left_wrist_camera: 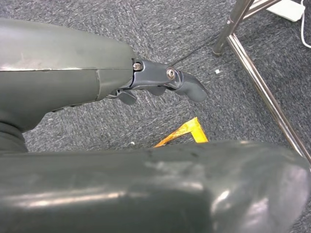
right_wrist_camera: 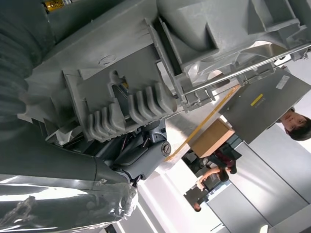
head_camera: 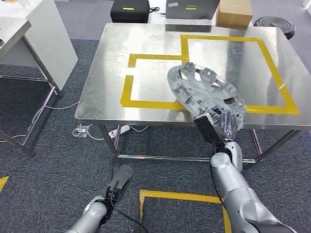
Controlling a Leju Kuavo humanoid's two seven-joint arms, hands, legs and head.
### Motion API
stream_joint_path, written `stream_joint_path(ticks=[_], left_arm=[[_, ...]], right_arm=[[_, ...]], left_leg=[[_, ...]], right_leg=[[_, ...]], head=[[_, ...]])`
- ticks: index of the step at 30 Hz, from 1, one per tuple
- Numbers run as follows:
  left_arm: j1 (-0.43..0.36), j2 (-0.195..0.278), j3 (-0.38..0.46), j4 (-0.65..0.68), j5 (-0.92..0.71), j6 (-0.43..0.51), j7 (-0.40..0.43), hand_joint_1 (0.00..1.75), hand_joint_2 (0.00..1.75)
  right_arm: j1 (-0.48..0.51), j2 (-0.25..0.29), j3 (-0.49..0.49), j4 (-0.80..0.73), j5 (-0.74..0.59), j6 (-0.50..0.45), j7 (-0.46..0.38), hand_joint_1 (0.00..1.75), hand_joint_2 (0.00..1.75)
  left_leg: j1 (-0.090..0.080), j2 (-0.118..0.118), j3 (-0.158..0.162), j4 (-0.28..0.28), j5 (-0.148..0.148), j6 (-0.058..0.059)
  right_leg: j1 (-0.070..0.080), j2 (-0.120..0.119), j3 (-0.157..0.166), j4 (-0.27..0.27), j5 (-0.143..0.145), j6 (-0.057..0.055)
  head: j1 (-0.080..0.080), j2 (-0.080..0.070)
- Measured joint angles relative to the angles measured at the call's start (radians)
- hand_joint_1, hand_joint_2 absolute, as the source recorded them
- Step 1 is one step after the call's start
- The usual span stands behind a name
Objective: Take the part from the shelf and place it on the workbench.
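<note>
The right hand is gripping the grey wheel cover by its rim, tilted over the steel workbench and not yet set down, while the left hand is hanging with fingers apart, holding nothing.

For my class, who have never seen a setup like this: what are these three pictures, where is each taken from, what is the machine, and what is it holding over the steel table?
This is a humanoid robot with two silver arms. The wide picture is from its head, looking down. Its right hand holds a grey wheel cover, tilted, over the steel workbench, which is marked with yellow tape. The other two pictures come from wrist cameras. The right one sees the cover's ribbed underside up close. The left hand hangs empty above the carpet, fingers stretched out.
</note>
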Motion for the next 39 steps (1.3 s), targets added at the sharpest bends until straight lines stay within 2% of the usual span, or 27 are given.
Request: stream_joint_path(ticks=[6, 10, 25, 39], left_arm=[[0.0, 0.0, 0.001, 0.0, 0.004, -0.004, 0.008, 0.0, 0.0], [-0.001, 0.0, 0.002, 0.0, 0.015, -0.021, 0.01, 0.0, 0.0], [-0.001, 0.0, 0.007, 0.0, 0.039, -0.057, 0.0, 0.0, 0.0], [-0.001, 0.0, 0.008, 0.0, 0.032, -0.044, -0.006, 0.0, 0.0]], right_arm=[[0.001, 0.0, -0.01, -0.003, 0.001, 0.0, -0.011, 1.75, 1.75], [0.002, 0.001, -0.021, -0.003, 0.001, 0.0, -0.021, 0.0, 1.75], [0.014, 0.002, -0.036, -0.003, 0.0, 0.0, -0.035, 0.0, 1.75], [0.028, 0.005, -0.069, -0.008, 0.042, 0.0, -0.033, 0.0, 1.75]], left_leg=[[0.0, 0.0, 0.0, 0.0, 0.0, 0.0], [0.0, 0.0, 0.0, 0.0, 0.0, 0.0], [0.0, 0.0, 0.0, 0.0, 0.0, 0.0], [0.0, 0.0, 0.0, 0.0, 0.0, 0.0]], right_leg=[[0.0, 0.0, 0.0, 0.0, 0.0, 0.0], [0.0, 0.0, 0.0, 0.0, 0.0, 0.0], [0.0, 0.0, 0.0, 0.001, 0.0, 0.0], [0.0, 0.0, 0.0, 0.001, 0.0, 0.0]], head=[[0.0, 0.0], [0.0, 0.0], [0.0, 0.0], [0.0, 0.0]])
